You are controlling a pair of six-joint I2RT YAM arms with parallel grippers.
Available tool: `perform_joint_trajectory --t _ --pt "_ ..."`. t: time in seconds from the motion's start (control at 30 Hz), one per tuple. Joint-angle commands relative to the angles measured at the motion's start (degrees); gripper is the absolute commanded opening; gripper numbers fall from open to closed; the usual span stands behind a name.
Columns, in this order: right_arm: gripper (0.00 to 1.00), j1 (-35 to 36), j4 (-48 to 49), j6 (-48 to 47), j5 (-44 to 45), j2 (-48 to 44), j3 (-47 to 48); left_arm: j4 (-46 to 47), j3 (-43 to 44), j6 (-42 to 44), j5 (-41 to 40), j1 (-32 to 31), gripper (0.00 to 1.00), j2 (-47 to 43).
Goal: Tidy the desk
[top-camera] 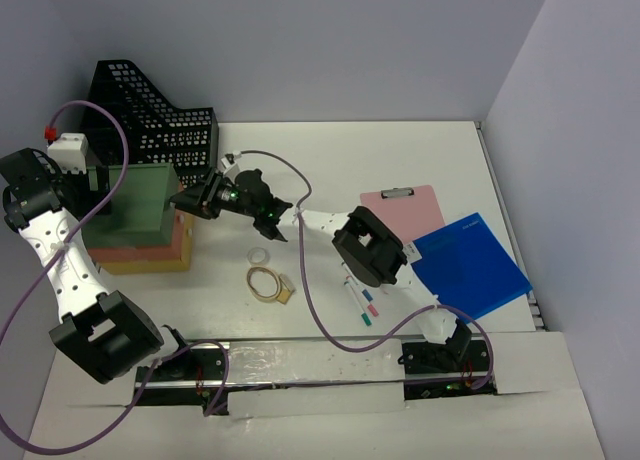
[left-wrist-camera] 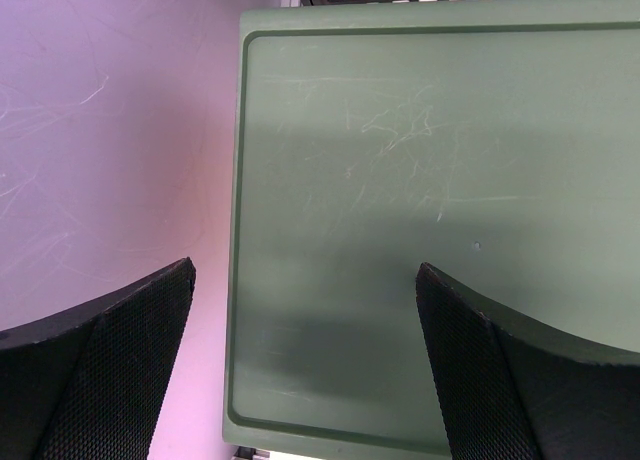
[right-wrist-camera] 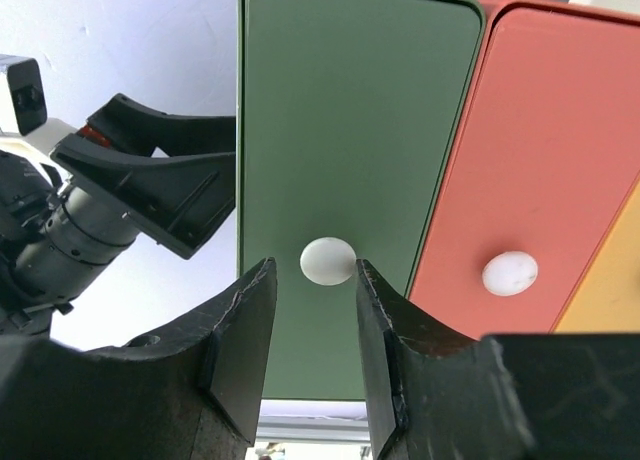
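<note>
Desk (top-camera: 400, 160): flat matte white rect. top, lying under all items, arm bases at near edge.
File rack (top-camera: 140, 105): black wire mesh, standing far-left corner.
Drawer stack, smooth plastic w/ rounded corners: green drawer (top-camera: 135, 200) sitting on salmon drawer (top-camera: 150, 242), just in front of rack.
Blue folder (top-camera: 470, 265): lying against pink clipboard (top-camera: 405, 208), right side.
L gripper (left-wrist-camera: 305, 280): textured black fingers standing spread wide over scratched green top.
R gripper (right-wrist-camera: 314, 268): fingers standing partway apart, bracketing round white knob (right-wrist-camera: 328, 260) on green front, gap showing one side.
Markers (top-camera: 362, 305), tape rolls: lying mid-desk.
</note>
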Motion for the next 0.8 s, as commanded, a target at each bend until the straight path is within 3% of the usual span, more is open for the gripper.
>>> perform_joint_trajectory --t 0.0,0.6,0.77 --pt "0.45 0.9 1.5 0.8 0.1 -2.6 2.2 -3.7 -1.2 1.0 0.5 0.3 0.98 1.0" --pt "0.42 1.1 -1.4 -0.4 1.2 -0.1 6.7 -3.9 -1.5 1.7 0.4 0.3 0.98 0.4" --pt "0.34 1.0 -0.8 0.3 1.4 0.2 6.5 -4.0 -1.4 1.8 0.6 0.3 0.98 0.6"
